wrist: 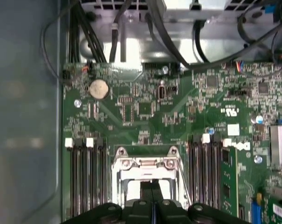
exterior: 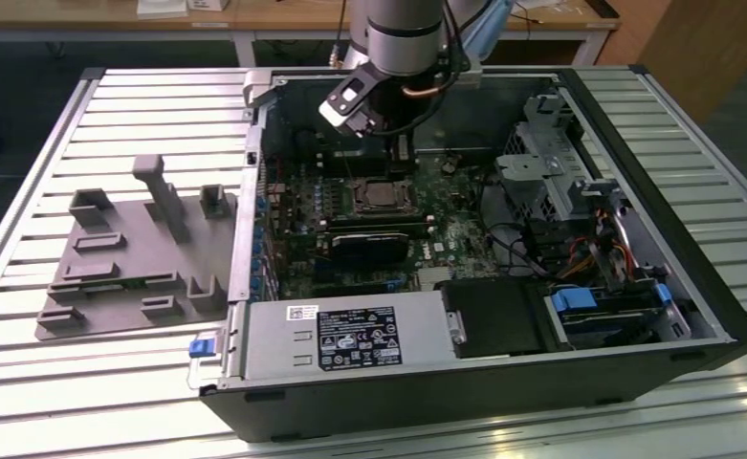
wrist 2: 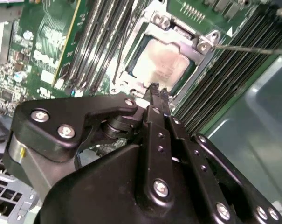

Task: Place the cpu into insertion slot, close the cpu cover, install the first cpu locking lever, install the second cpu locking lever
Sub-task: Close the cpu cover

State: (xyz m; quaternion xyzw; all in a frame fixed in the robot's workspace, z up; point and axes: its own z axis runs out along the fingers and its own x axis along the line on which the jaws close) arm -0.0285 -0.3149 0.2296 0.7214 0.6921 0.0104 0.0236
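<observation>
The cpu point(wrist 2: 161, 63), a pale silver square, lies in the insertion slot point(exterior: 376, 196) on the green board. The silver cpu cover point(wrist 2: 178, 33) frames it and looks laid down over its edges; the same frame shows in the first wrist view point(wrist: 147, 164). A thin metal locking lever point(wrist 2: 252, 49) sticks out sideways from one socket corner. My gripper point(wrist 2: 157, 91) is shut with nothing between its black fingers, its tips just above the socket's edge. It hangs over the far side of the socket point(exterior: 396, 148) in the exterior view.
Long black memory slots point(wrist: 85, 177) flank the socket on both sides. The open computer case point(exterior: 679, 239) holds cables, a drive cage and a power supply point(exterior: 347, 339). A grey fixture point(exterior: 131, 258) lies on the slatted table at the exterior view's left.
</observation>
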